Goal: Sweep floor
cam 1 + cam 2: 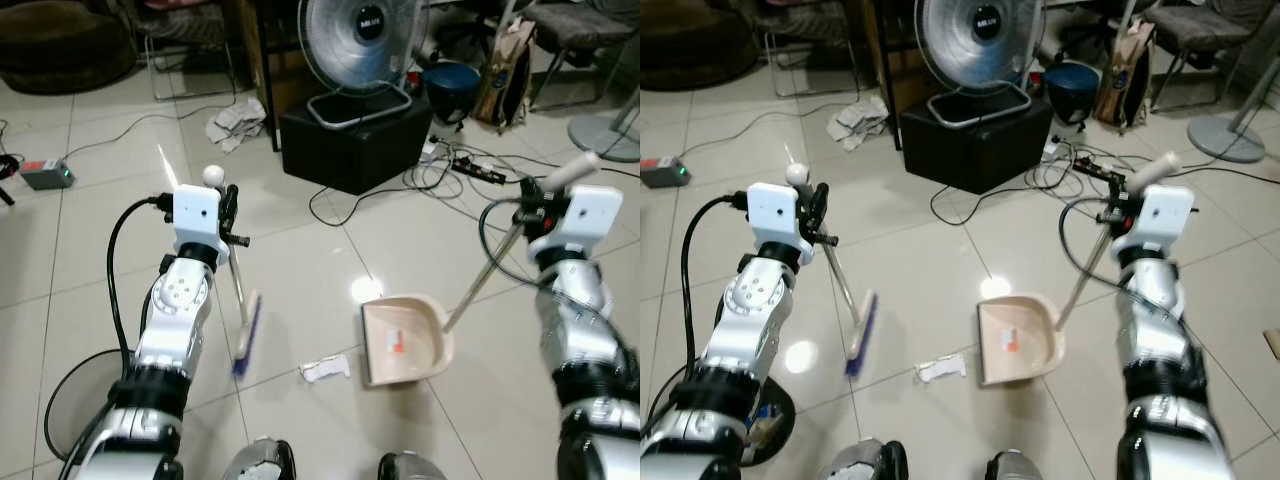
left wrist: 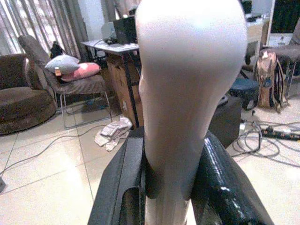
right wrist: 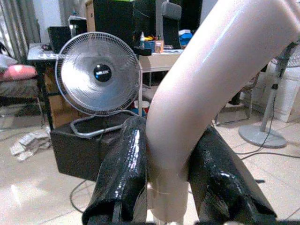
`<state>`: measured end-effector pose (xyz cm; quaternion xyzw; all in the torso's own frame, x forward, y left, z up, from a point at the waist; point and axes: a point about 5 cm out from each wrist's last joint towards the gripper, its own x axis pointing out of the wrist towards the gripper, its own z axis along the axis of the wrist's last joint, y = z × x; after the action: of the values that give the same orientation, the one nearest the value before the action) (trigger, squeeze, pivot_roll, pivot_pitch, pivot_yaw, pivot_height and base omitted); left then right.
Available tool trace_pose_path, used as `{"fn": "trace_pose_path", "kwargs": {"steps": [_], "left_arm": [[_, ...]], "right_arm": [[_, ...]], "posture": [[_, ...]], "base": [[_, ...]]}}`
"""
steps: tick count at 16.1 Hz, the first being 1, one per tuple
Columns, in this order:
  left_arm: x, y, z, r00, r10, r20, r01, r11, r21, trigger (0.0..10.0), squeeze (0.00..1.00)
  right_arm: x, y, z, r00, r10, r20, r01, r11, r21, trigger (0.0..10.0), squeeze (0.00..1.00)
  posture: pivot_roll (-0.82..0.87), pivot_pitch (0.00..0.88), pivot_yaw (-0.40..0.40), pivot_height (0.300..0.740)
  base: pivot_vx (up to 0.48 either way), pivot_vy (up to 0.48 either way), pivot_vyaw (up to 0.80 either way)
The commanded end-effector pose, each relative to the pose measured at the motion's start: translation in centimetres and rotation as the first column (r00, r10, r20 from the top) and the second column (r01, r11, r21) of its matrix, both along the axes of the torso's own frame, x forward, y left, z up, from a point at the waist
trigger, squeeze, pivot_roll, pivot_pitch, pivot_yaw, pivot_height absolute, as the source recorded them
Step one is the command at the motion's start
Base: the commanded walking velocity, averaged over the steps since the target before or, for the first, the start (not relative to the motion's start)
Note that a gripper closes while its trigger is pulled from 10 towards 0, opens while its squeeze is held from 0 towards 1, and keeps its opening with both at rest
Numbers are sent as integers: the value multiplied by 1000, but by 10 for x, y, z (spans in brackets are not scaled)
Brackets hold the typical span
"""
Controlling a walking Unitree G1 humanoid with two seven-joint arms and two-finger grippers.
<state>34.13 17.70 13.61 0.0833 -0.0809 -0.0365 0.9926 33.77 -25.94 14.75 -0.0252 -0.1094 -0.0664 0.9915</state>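
Observation:
My left gripper [image 1: 229, 212] is shut on the pale handle [image 2: 187, 93] of a small broom; its blue bristle head [image 1: 245, 340] rests on the tiled floor in front of me. My right gripper [image 1: 530, 212] is shut on the long beige handle [image 3: 206, 93] of a dustpan. The beige pan [image 1: 405, 340] lies flat on the floor, its mouth towards the broom. A crumpled white scrap of paper [image 1: 326, 369] lies between the broom head and the pan's mouth, close to my feet.
A black box [image 1: 355, 140] carrying a table fan [image 1: 360, 40] stands ahead. Cables and a power strip [image 1: 478, 170] trail on the floor to its right. Crumpled paper [image 1: 235, 122] lies farther left, a fan base [image 1: 607, 135] at far right.

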Motion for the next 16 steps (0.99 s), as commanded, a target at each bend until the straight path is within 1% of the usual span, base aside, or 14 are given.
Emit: {"fn": "trace_pose_path", "kwargs": {"steps": [1, 4, 5, 6, 7, 8, 10, 11, 14, 15, 16], "left_arm": [[6, -1, 14, 998, -23, 56, 22, 999, 30, 10000, 0], [13, 0, 17, 998, -31, 53, 29, 999, 42, 10000, 0], [17, 0, 19, 998, -30, 47, 30, 1000, -2, 10000, 0], [18, 0, 19, 999, -32, 38, 32, 999, -10, 10000, 0], [19, -2, 13, 999, -39, 2, 39, 999, 0, 10000, 0], [19, -3, 10, 999, -40, -12, 40, 999, 25, 10000, 0], [17, -5, 7, 1000, -26, -4, 26, 1000, 14, 10000, 0], [17, -9, 7, 1000, -29, 1, 29, 1000, 1, 10000, 0], [19, -14, 7, 999, -38, -3, 38, 999, 8, 10000, 0], [20, -16, 4, 999, -49, -23, 50, 999, 11, 10000, 0], [20, -16, 4, 998, -50, -24, 50, 999, 3, 10000, 0]], "right_arm": [[5, -1, 13, 999, 15, 38, -14, 999, -29, 10000, 0], [9, -7, 20, 998, 19, 59, -17, 999, -37, 10000, 0], [10, -9, 21, 997, -2, 75, 3, 1000, -15, 10000, 0], [10, -9, 21, 997, -6, 76, 7, 1000, -11, 10000, 0], [8, -7, 18, 997, -13, 82, 13, 1000, -6, 10000, 0], [7, -5, 12, 997, -18, 74, 17, 1000, 18, 10000, 0], [2, -1, -1, 997, -42, 63, 36, 995, 94, 10000, 0], [0, 2, -7, 997, -53, 59, 45, 991, 127, 10000, 0], [-1, 4, -10, 996, -62, 59, 54, 988, 143, 10000, 0], [-2, 3, -11, 995, -79, 58, 69, 986, 154, 10000, 0], [-2, 2, -11, 995, -82, 58, 72, 985, 157, 10000, 0]], "posture": [[-95, 144, 47, 740], [-93, 139, 57, 740], [-91, 134, 63, 740], [-91, 134, 64, 740], [-87, 132, 66, 740], [-84, 129, 68, 740], [-76, 125, 71, 740], [-72, 127, 72, 740], [-72, 130, 79, 740], [-74, 129, 82, 740], [-76, 133, 84, 740]], "base": [[0, 0, 0], [0, 0, 0], [0, 0, 0], [0, 0, 0], [0, 0, 0], [0, 0, 0], [0, 0, 0], [0, -319, 0], [0, -400, 0], [0, 0, 0], [0, 0, 0]]}}
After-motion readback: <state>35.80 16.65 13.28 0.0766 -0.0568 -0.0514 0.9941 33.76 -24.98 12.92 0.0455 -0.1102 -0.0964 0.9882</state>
